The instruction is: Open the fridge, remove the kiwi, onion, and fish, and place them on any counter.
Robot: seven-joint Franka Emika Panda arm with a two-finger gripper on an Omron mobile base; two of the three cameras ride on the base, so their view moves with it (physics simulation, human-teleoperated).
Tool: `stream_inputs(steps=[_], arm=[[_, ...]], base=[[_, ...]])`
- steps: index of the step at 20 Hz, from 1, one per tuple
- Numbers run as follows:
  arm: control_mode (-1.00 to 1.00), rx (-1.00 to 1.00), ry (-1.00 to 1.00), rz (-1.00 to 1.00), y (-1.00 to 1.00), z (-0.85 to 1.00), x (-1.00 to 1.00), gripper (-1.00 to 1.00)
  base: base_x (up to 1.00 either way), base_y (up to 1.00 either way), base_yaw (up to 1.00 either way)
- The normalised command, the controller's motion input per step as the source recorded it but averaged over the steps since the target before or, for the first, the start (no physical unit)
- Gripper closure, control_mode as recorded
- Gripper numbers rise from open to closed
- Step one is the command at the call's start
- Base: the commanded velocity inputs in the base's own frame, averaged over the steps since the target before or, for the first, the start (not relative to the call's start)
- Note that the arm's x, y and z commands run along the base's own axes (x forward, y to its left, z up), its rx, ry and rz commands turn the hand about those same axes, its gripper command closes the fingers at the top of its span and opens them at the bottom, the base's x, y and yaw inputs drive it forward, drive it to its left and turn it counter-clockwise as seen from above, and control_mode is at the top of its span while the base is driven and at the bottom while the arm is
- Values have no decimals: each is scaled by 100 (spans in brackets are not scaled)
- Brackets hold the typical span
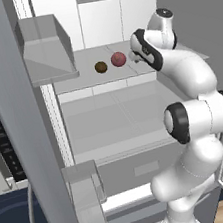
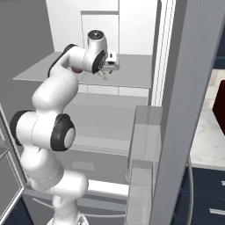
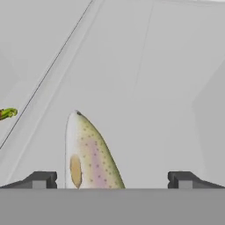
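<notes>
The fish (image 3: 90, 156) is seen lying on the fridge (image 1: 124, 116) shelf, between the spread fingers of the gripper (image 3: 112, 179). It is judged light, slick and tapered; a hold across mid-body is advised. The onion (image 1: 118, 59) and kiwi (image 1: 101, 67) lie beside it.

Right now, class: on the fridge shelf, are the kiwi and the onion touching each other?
Apart. The left base view shows a strip of grey shelf between the kiwi and the onion.
</notes>
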Motion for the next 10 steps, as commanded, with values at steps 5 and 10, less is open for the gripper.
stream_inputs(steps=[5,10], arm=[[-100,0,13,0,0,-37,0,100],[-100,0,7,0,0,-19,0,100]], base=[[0,0,0],[0,0,0]])
